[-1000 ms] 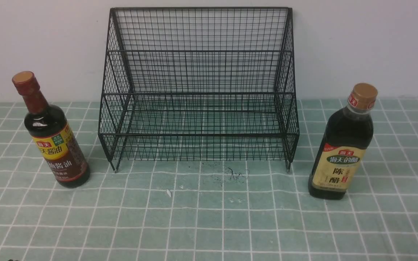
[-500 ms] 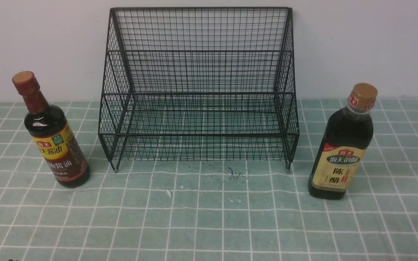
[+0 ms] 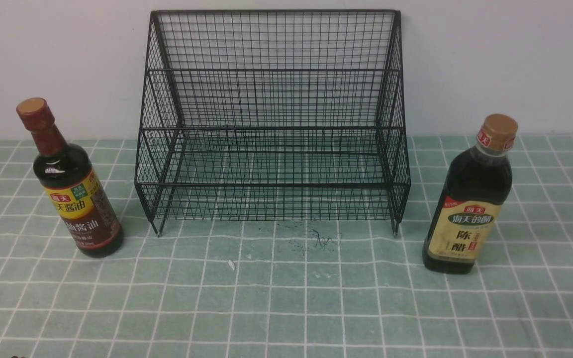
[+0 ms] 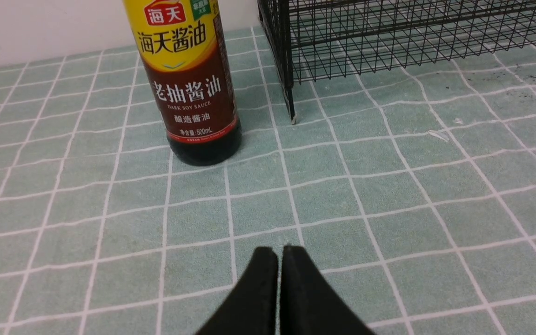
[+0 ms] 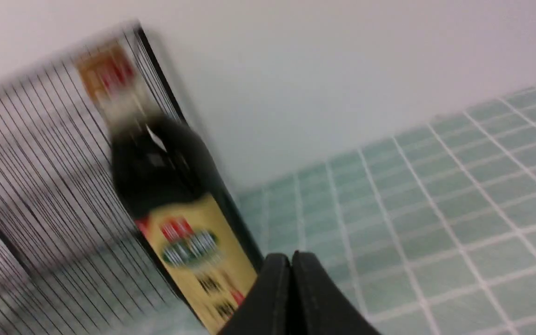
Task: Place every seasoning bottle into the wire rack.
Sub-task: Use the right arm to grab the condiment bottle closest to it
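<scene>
The black wire rack (image 3: 272,117) stands empty against the back wall. The slim-necked bottle with red-brown cap (image 3: 70,189) stands upright to its left; it also shows in the left wrist view (image 4: 189,83). The larger bottle with tan cap (image 3: 470,204) stands upright to the rack's right; it shows blurred in the right wrist view (image 5: 175,204). My left gripper (image 4: 279,249) is shut and empty above the cloth, short of the slim bottle. My right gripper (image 5: 291,255) is shut and empty, near the larger bottle. Neither gripper shows in the front view.
A green checked tablecloth (image 3: 286,298) covers the table. Dark scuff marks (image 3: 319,238) and a small white scrap (image 3: 231,264) lie in front of the rack. A plain white wall (image 3: 490,59) is right behind the rack.
Nothing has moved in the front view; bottles and rack stand as before.
</scene>
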`<state>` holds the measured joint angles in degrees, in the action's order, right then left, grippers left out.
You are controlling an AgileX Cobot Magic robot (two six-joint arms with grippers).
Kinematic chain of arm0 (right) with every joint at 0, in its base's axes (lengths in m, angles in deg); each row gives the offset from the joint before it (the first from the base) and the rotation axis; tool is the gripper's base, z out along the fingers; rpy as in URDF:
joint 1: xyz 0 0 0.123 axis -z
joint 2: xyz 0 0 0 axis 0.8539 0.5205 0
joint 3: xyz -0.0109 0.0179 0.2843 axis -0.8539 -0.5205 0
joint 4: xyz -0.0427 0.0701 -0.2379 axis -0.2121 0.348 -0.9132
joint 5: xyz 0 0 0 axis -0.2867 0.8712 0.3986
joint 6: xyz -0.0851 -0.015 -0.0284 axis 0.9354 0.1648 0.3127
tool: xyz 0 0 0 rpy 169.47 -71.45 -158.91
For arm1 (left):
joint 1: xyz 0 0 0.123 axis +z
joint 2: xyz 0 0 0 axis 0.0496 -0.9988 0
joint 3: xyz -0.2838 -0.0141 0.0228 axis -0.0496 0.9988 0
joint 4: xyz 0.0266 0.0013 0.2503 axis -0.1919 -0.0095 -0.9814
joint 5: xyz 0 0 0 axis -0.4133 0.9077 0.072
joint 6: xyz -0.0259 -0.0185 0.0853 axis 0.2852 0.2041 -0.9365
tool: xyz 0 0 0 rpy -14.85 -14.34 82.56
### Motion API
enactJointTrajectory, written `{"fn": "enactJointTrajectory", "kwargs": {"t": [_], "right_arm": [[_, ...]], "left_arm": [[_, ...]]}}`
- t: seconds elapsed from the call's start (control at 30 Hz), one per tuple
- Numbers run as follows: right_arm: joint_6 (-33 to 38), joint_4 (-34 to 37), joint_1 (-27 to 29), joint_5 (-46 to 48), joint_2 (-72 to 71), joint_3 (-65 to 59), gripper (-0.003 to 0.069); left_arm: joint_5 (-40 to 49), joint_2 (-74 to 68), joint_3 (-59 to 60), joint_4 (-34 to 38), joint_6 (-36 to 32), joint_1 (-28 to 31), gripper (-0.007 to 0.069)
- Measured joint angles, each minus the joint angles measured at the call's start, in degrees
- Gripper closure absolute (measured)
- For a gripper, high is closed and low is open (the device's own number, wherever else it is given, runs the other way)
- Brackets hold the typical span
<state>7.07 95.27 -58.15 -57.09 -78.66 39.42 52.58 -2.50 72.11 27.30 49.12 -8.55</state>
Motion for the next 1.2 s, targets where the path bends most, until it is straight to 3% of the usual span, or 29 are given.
{"fn": "enactJointTrajectory", "kwargs": {"t": [0.17,0.57,0.7,0.97,1.07,1.2], "right_arm": [[0.0,6.6,-0.1,-7.7,0.0,0.0,0.0673],[1.4,8.0,-0.6,-12.9,0.0,2.3,0.0673],[5.1,3.1,-2.3,4.0,4.6,18.1,0.0673],[15.1,-1.8,-3.9,39.8,33.4,50.7,0.0669],[16.2,-2.7,-3.9,45.0,41.4,58.3,0.0652],[18.9,-3.1,-3.9,48.5,53.6,69.1,0.0571]], "left_arm": [[0.0,0.0,0.0,0.0,0.0,0.0,0.0631],[0.0,0.0,0.0,0.0,0.0,0.0,0.0631],[0.0,0.0,0.0,0.0,0.0,0.0,0.0631],[0.0,0.0,0.0,0.0,0.0,0.0,0.0631],[0.0,0.0,0.0,0.0,0.0,0.0,0.0631],[0.0,0.0,0.0,0.0,0.0,0.0,0.0631]]}}
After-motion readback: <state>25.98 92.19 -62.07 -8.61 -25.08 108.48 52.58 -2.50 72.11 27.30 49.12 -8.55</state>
